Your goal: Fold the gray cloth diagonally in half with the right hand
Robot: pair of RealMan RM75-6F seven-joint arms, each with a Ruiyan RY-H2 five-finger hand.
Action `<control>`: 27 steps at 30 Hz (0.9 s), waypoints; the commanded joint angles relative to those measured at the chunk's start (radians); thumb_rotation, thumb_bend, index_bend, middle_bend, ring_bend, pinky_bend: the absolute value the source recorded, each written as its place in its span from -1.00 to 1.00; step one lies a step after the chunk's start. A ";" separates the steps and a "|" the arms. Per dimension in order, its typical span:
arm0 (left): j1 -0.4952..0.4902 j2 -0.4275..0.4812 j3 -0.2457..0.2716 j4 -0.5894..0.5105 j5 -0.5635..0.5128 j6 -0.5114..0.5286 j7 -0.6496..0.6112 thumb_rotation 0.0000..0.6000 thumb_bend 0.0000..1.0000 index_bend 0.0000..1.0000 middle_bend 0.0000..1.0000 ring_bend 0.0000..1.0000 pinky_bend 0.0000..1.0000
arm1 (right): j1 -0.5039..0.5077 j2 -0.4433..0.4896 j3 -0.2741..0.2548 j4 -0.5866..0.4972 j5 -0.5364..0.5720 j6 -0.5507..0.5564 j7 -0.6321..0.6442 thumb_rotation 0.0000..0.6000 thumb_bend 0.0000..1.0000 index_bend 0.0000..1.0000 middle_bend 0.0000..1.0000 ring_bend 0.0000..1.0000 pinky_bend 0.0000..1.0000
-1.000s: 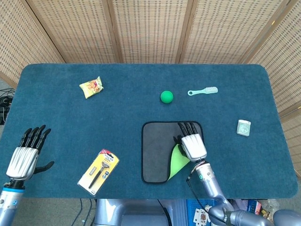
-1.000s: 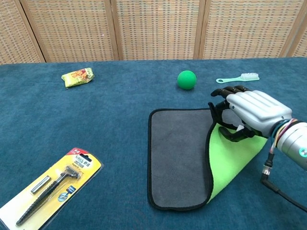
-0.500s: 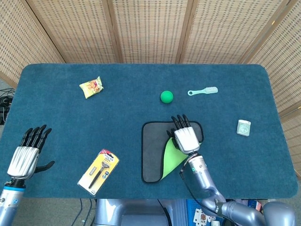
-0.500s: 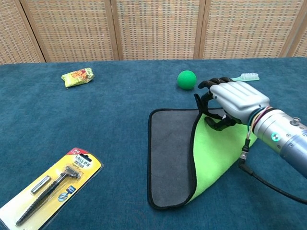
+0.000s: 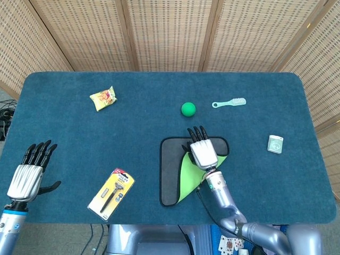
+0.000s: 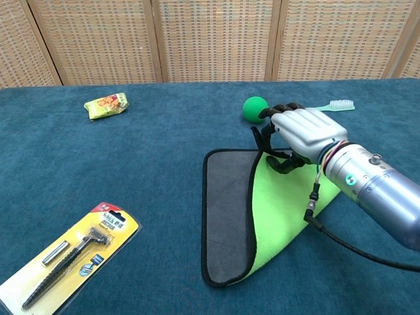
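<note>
Cloth [image 6: 226, 216] lies under the right hand [image 6: 296, 133], whose fingers pinch a corner and hold it lifted over the gray side, green underside showing. Ball [image 6: 254, 109] sits just beyond the fingertips. Left hand [image 5: 27, 178] rests empty, fingers spread.

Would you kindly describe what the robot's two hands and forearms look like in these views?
Both hands have silver-grey metal backs and black fingers. The right hand sits on a thick silver cylindrical forearm with a small green round mark, coloured wires at the wrist and a black cable looping beneath. The left hand looks the same; its wrist shows a blue-green ring.
</note>
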 commanded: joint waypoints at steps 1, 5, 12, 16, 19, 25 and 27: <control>-0.001 -0.001 0.000 0.001 -0.002 -0.002 -0.001 1.00 -0.68 -1.00 -1.00 -1.00 -1.00 | 0.017 -0.010 0.012 0.017 0.014 -0.007 -0.005 1.00 0.08 0.28 -0.75 -1.00 -1.00; -0.004 -0.003 0.003 0.003 -0.002 -0.008 0.002 1.00 -0.68 -1.00 -1.00 -1.00 -1.00 | 0.040 -0.021 0.026 0.041 0.035 -0.011 -0.010 1.00 0.08 0.28 -0.75 -1.00 -1.00; -0.007 -0.007 0.003 0.006 -0.007 -0.015 0.007 1.00 -0.68 -1.00 -1.00 -1.00 -1.00 | 0.065 -0.032 0.037 0.078 0.057 -0.014 -0.006 1.00 0.08 0.28 -0.75 -1.00 -1.00; -0.008 -0.009 0.003 0.006 -0.008 -0.018 0.011 1.00 -0.68 -1.00 -1.00 -1.00 -1.00 | 0.080 -0.038 0.044 0.110 0.077 -0.025 -0.002 1.00 0.08 0.28 -0.75 -1.00 -1.00; -0.009 -0.011 0.004 0.007 -0.010 -0.020 0.014 1.00 -0.68 -1.00 -1.00 -1.00 -1.00 | 0.089 -0.042 0.045 0.128 0.085 -0.026 0.002 1.00 0.08 0.28 -0.75 -1.00 -1.00; -0.012 -0.014 0.003 0.009 -0.014 -0.025 0.020 1.00 -0.68 -1.00 -1.00 -1.00 -1.00 | 0.103 -0.049 0.045 0.155 0.095 -0.028 0.013 1.00 0.08 0.28 -0.75 -1.00 -1.00; -0.012 -0.015 0.003 0.009 -0.016 -0.026 0.020 1.00 -0.68 -1.00 -1.00 -1.00 -1.00 | 0.108 -0.052 0.045 0.161 0.098 -0.029 0.015 1.00 0.08 0.28 -0.75 -1.00 -1.00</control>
